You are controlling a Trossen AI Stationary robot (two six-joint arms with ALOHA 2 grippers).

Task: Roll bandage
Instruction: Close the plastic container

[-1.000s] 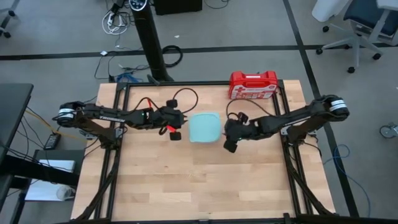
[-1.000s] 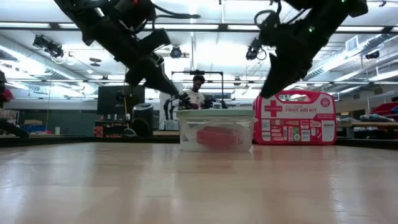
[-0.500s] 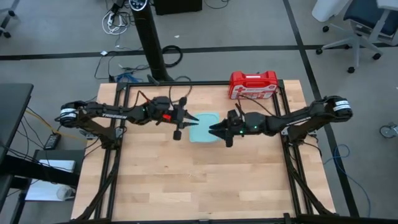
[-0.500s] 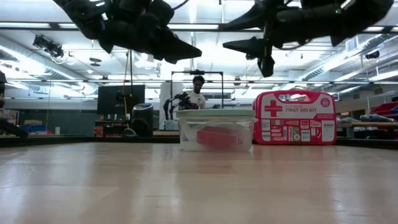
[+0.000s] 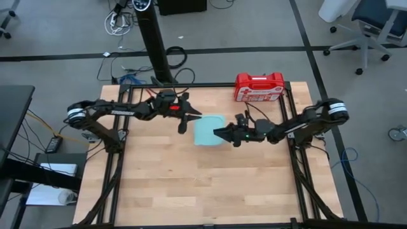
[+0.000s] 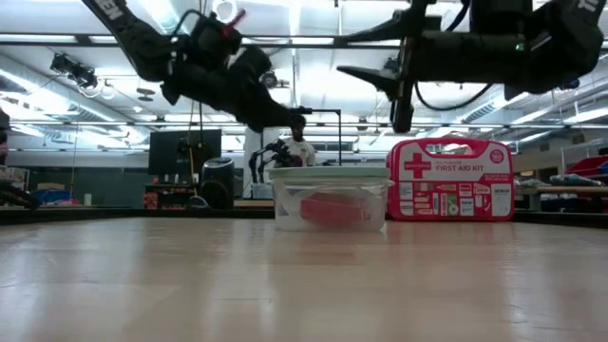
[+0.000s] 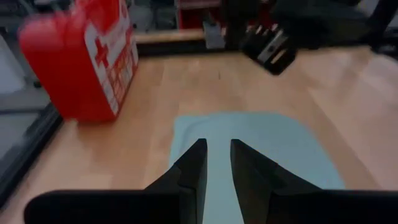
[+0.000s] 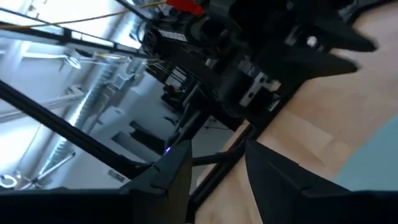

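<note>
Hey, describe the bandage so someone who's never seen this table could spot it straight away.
Start at the wooden table and find the pale blue square plastic container near its middle, beside the hard red first-aid case. The bright red soft cloth bandage lies inside that lidded container, visible through its clear wall; unlike the case, it's plain and unlabelled.

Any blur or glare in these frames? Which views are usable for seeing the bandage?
Low view: bandage visible through the clear container, ceiling lights glare behind the arms. Left wrist view: first-aid case soft, container lid hides the contents. Right wrist view: tilted, mostly room. High view: evenly lit, lid hides the bandage.
</note>
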